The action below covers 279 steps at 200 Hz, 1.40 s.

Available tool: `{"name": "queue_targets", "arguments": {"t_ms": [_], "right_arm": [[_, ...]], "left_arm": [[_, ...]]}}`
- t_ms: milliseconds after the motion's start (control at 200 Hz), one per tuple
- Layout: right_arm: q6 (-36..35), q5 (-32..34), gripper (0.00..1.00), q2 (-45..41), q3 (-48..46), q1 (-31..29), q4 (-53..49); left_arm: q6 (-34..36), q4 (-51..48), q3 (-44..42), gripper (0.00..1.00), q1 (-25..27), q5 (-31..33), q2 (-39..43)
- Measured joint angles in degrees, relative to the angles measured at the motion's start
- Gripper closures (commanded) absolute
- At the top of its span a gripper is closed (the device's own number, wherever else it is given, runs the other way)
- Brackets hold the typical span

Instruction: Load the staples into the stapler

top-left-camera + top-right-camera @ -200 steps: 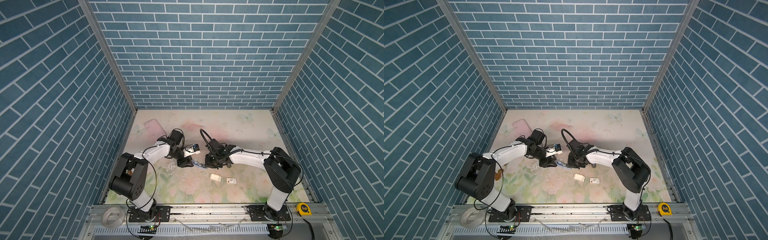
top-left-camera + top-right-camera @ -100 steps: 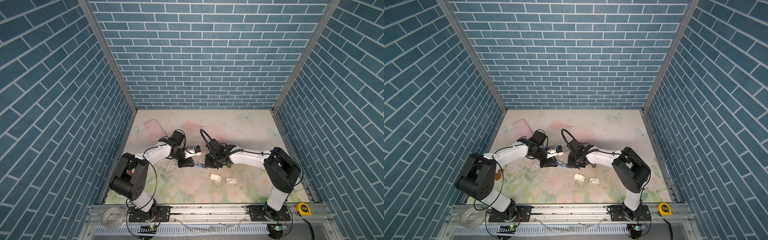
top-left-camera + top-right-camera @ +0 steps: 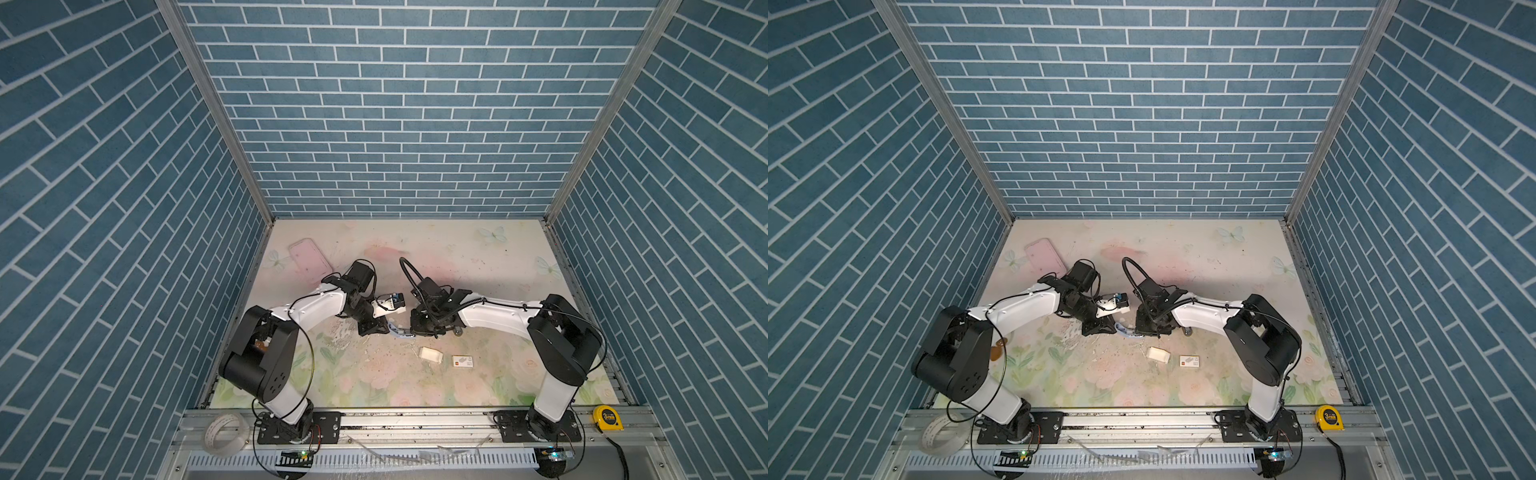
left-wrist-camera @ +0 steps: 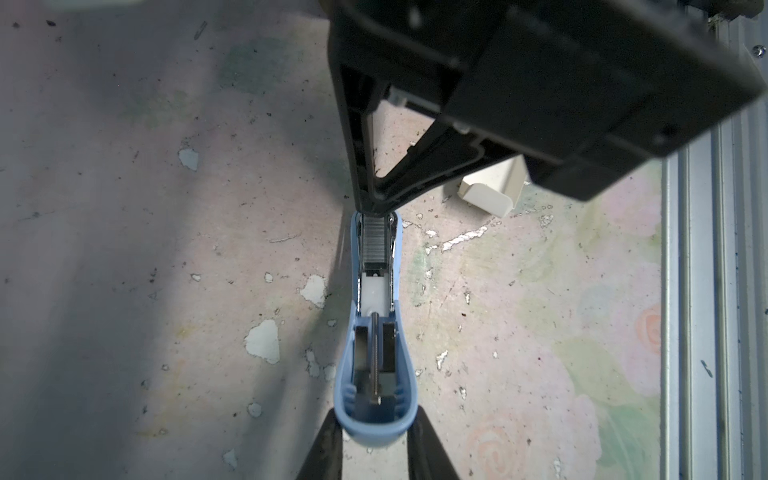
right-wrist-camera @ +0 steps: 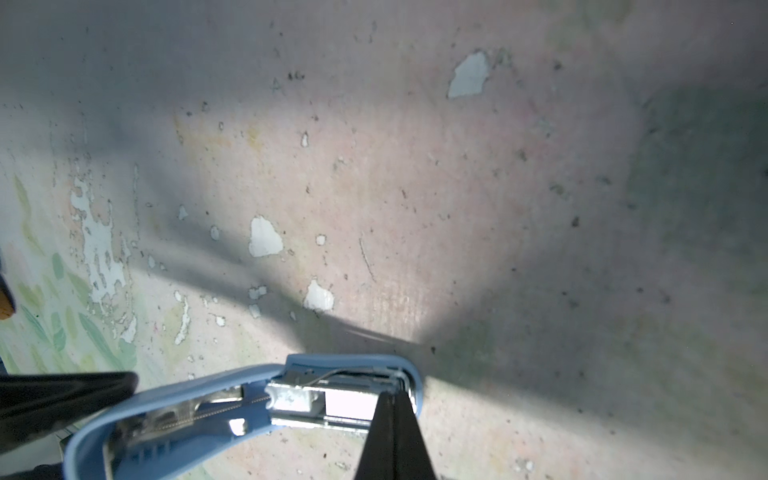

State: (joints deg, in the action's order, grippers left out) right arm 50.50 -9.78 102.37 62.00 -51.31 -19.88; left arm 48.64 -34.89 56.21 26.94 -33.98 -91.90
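Staples — likely light, brittle, best pinched along the sides — are seated in the stapler, clamped at nine o'clock by the left gripper; the right gripper is closed at three o'clock.

both top views from high over the table at its 6 o'clock edge, tilted down toward 12 o'clock, far off, nearly the same whole scene, each wrist view very close over the stapler, shared by both
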Motion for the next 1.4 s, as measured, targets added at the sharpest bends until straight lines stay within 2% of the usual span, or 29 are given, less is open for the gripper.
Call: {"name": "queue_targets", "arguments": {"t_ms": [415, 970, 1395], "right_arm": [[0.00, -0.07, 0.98, 0.63, 0.52, 0.00, 0.63], [-1.22, 0.13, 0.98, 0.66, 0.55, 0.00, 0.59], [-1.55, 1.46, 0.98, 1.25, 2.23, 0.00, -0.98]], "left_arm": [[-0.76, -4.35, 5.42, 0.74, 3.10, 1.49, -5.84], [-2.19, -4.28, 5.27, 0.72, 3.13, 1.31, -4.44], [-3.91, -4.24, 5.84, 0.66, 3.15, 0.11, -3.56]]}}
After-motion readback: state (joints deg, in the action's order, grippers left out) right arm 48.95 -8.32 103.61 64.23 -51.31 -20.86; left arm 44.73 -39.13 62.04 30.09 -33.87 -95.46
